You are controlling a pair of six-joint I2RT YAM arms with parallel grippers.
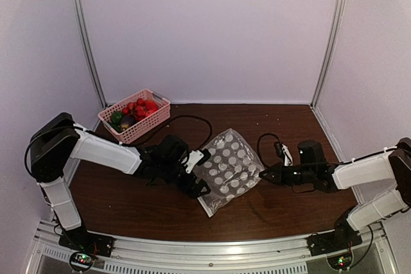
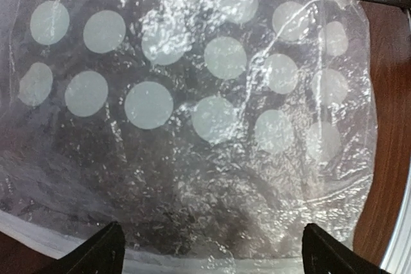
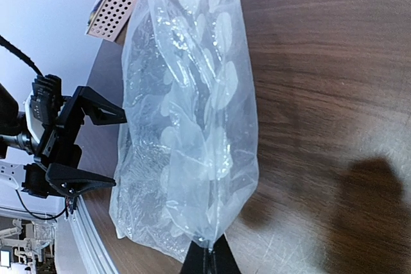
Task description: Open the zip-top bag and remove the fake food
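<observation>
The zip-top bag (image 1: 228,168) lies crumpled on the table's middle, clear with white dots, and I see no coloured pieces through it. My right gripper (image 1: 263,176) is shut on the bag's right edge; in the right wrist view the bag (image 3: 192,126) rises from the pinched jaws of that gripper (image 3: 209,255). My left gripper (image 1: 198,172) stands open at the bag's left side. In the left wrist view its gripper (image 2: 209,235) straddles the bag (image 2: 205,94) by the white zip strip (image 2: 160,258). The fake food (image 1: 135,110), red, green and dark purple, lies in the pink basket (image 1: 146,126).
The pink basket stands at the back left near the wall and shows in the right wrist view (image 3: 119,1). A black cable (image 1: 192,122) loops across the table behind the bag. Another cable (image 1: 264,140) curls by the right arm. The metal rail (image 1: 205,248) runs along the near edge.
</observation>
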